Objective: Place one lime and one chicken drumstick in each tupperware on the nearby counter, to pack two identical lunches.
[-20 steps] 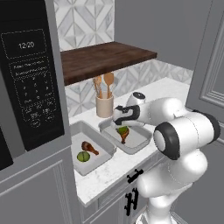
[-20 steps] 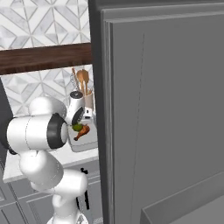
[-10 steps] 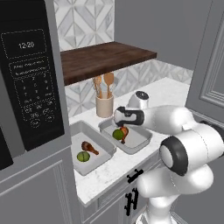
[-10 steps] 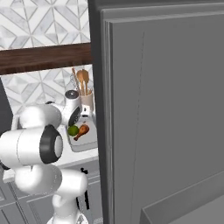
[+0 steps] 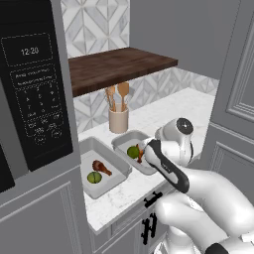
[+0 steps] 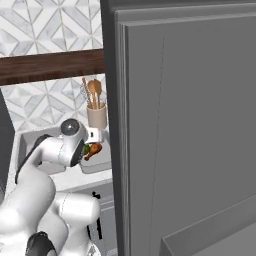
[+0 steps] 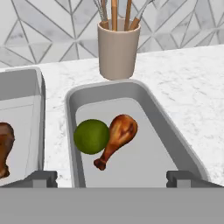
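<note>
On the white counter (image 7: pixel 188 74) stand two grey tupperware trays side by side. The right tupperware (image 7: pixel 151 107) holds a lime (image 7: pixel 91 136) with a chicken drumstick (image 7: pixel 118 138) touching it. My gripper (image 7: pixel 111 177) hovers open at this tray's near end, nothing between its fingertips (image 7: pixel 41 177). The left tupperware (image 5: pixel 88 149) holds a second drumstick (image 5: pixel 101 167) and a second lime (image 5: pixel 94 177). In the left base view my hand and forearm cover the right tray's near side, leaving its lime (image 5: pixel 132 152) in sight.
A beige utensil cup (image 7: pixel 118 48) with wooden spoons stands just behind the right tray. A dark wooden shelf (image 5: pixel 119 67) hangs above. A microwave (image 5: pixel 34 99) rises at the left, and a tall grey cabinet panel (image 6: pixel 185 125) closes in on the right.
The arm's elbow has swung down and toward the cameras, while the hand has stayed over the right tray, drawn back slightly. The jaws stay open. The right tray's lime has shifted to beside the drumstick; the other food and the trays have not moved.
</note>
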Robot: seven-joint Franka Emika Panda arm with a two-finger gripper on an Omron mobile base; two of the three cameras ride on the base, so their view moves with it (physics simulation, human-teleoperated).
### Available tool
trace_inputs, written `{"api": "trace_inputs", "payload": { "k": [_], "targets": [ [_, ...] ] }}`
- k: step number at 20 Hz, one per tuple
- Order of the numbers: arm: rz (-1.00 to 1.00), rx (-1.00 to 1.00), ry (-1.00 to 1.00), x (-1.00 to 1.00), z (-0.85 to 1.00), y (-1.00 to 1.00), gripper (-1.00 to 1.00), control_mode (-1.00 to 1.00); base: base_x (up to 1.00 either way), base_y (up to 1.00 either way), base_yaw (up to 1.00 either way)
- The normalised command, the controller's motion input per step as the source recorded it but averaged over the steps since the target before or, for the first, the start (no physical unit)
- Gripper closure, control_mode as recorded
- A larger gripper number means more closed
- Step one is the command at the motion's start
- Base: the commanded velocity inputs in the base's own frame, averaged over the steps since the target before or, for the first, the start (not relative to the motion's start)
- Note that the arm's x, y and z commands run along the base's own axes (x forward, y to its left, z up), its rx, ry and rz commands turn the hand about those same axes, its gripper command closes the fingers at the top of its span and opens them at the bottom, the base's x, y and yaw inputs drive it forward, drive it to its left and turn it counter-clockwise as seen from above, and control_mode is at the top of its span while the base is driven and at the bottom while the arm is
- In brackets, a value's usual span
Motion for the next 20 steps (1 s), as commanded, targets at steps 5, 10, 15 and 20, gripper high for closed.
{"api": "trace_inputs", "payload": {
  "k": [5, 10, 15, 20],
  "targets": [
    [-0.04, 0.00, -0.52, -1.00, 0.64, 0.00, -1.00, -1.00, 0.00, 0.00, 0.00],
    [-0.05, 0.00, -0.28, -1.00, 0.70, 0.00, -1.00, -1.00, 0.00, 0.00, 0.00],
    [-0.09, 0.00, -0.12, -0.94, 0.34, -0.14, -1.00, -1.00, 0.00, 0.00, 0.00],
    [-0.07, 0.00, -0.03, -0.49, -0.18, -0.49, -1.00, -1.00, 0.00, 0.00, 0.00]
  ]
}}
